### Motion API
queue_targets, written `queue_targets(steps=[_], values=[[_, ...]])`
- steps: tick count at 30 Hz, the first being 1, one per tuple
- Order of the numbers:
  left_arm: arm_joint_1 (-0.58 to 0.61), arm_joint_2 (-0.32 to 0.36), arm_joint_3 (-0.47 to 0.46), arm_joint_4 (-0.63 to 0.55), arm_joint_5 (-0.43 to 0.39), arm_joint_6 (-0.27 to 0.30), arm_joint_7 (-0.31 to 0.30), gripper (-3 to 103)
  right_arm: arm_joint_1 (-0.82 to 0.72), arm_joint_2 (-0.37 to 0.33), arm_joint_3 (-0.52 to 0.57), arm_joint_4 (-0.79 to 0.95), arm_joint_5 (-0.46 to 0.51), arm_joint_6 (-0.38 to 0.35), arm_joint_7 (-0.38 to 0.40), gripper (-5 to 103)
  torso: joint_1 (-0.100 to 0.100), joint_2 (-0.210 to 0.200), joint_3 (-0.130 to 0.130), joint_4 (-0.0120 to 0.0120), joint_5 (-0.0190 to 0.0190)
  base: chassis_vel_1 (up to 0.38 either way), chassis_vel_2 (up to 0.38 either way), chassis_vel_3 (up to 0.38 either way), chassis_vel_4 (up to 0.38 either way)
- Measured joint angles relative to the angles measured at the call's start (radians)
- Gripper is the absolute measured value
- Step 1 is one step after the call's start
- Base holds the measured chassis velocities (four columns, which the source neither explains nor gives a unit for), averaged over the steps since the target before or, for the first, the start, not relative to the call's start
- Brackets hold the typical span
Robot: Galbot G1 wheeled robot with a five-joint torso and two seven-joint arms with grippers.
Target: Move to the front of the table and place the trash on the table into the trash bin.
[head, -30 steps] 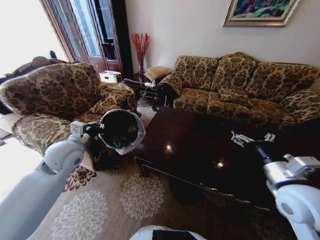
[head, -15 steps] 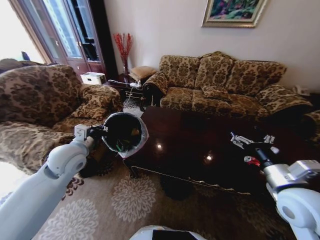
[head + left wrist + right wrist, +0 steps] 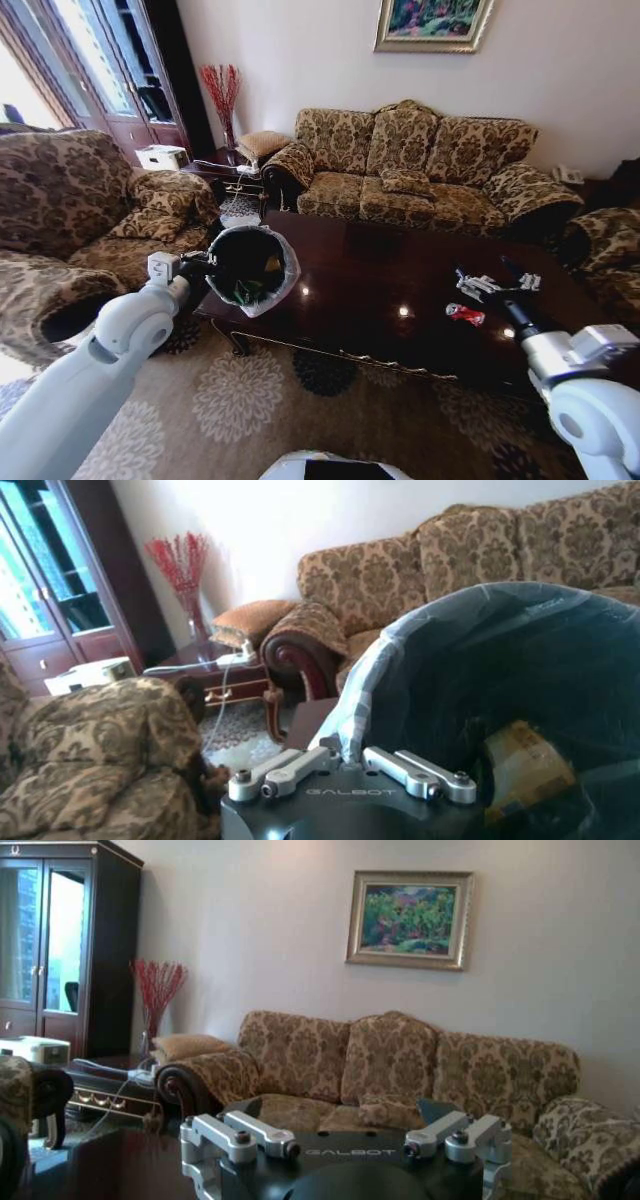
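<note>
One red can [image 3: 465, 314] lies on the table [image 3: 370, 290]. I hold the trash bin [image 3: 250, 268] by its rim, left gripper [image 3: 188, 267] clamped, at the table's corner for loading. Right gripper [image 3: 497, 287] hovers wide open above the can.

Bright window glare, glossy table [image 3: 380, 290] reflections

Glossy white rounded arms, silver screw-studded linkages, and black wrist housings marked GALBOT.
</note>
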Motion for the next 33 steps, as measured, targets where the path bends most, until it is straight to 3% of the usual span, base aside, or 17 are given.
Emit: queue_targets(steps=[6, 10, 15, 17, 19, 20, 23, 24, 29, 31, 33], values=[[0.011, -0.010, 0.001, -0.008, 0.000, -0.003, -0.001, 0, 0.001, 0.003, -0.019, -0.011, -0.018, 0.002, -0.002, 100, 0.000, 0.000, 0.000, 0.0000, -0.0009, -0.369, -0.356, 0.355, 0.345], [0.014, -0.014, 0.003, -0.014, -0.001, -0.003, -0.001, 0, 0.006, -0.007, -0.078, -0.066, -0.090, 0.007, 0.000, 100, 0.000, 0.000, 0.000, -0.0001, -0.0007, -0.359, -0.366, 0.359, 0.369], [0.011, -0.014, 0.014, -0.023, -0.004, -0.003, -0.001, 0, 0.036, -0.086, -0.180, -0.250, -0.210, -0.023, -0.091, 100, 0.000, 0.000, 0.000, -0.0002, 0.0004, -0.285, -0.288, 0.274, 0.294], [-0.001, -0.012, 0.036, -0.026, -0.005, -0.002, -0.002, 0, 0.082, -0.175, -0.280, -0.385, -0.273, 0.030, -0.125, 100, 0.000, 0.000, 0.000, 0.0005, 0.0010, -0.121, -0.141, 0.110, 0.138], [-0.024, -0.011, 0.064, -0.019, -0.008, 0.004, 0.002, 0, 0.087, -0.197, -0.300, -0.425, -0.277, 0.068, -0.123, 100, 0.000, 0.000, 0.000, 0.0006, 0.0011, -0.083, -0.104, 0.054, 0.067], [-0.053, -0.009, 0.093, -0.009, -0.013, 0.009, 0.017, 0, 0.090, -0.222, -0.316, -0.468, -0.271, 0.102, -0.121, 100, 0.000, 0.000, 0.000, -0.0008, 0.0008, 0.000, 0.000, 0.000, 0.000], [-0.059, -0.008, 0.105, -0.008, -0.014, 0.011, 0.034, 0, 0.128, -0.268, -0.365, -0.524, -0.236, 0.111, -0.146, 100, 0.000, 0.000, 0.000, -0.0009, -0.0015, 0.001, 0.005, -0.012, -0.019], [-0.055, -0.008, 0.105, -0.009, -0.014, 0.011, 0.037, 0, 0.163, -0.295, -0.405, -0.561, -0.211, 0.119, -0.165, 100, 0.000, 0.000, 0.000, -0.0009, -0.0032, 0.003, 0.066, -0.040, -0.058], [-0.037, 0.002, 0.085, -0.028, -0.028, 0.006, 0.020, 0, 0.373, -0.374, -0.668, -0.750, -0.123, 0.218, -0.221, 100, 0.000, 0.000, 0.000, 0.0021, 0.0001, 0.077, 0.076, 0.002, 0.003], [-0.034, 0.005, 0.080, -0.040, -0.036, 0.006, 0.015, 0, 0.412, -0.379, -0.708, -0.780, -0.115, 0.220, -0.228, 100, 0.000, 0.000, 0.000, 0.0020, -0.0001, 0.049, 0.021, 0.050, 0.051], [-0.030, 0.013, 0.074, -0.077, -0.068, 0.017, 0.002, 0, 0.495, -0.382, -0.793, -0.850, -0.096, 0.217, -0.254, 100, 0.000, 0.000, 0.000, 0.0002, 0.0001, -0.003, 0.010, 0.019, 0.027]])
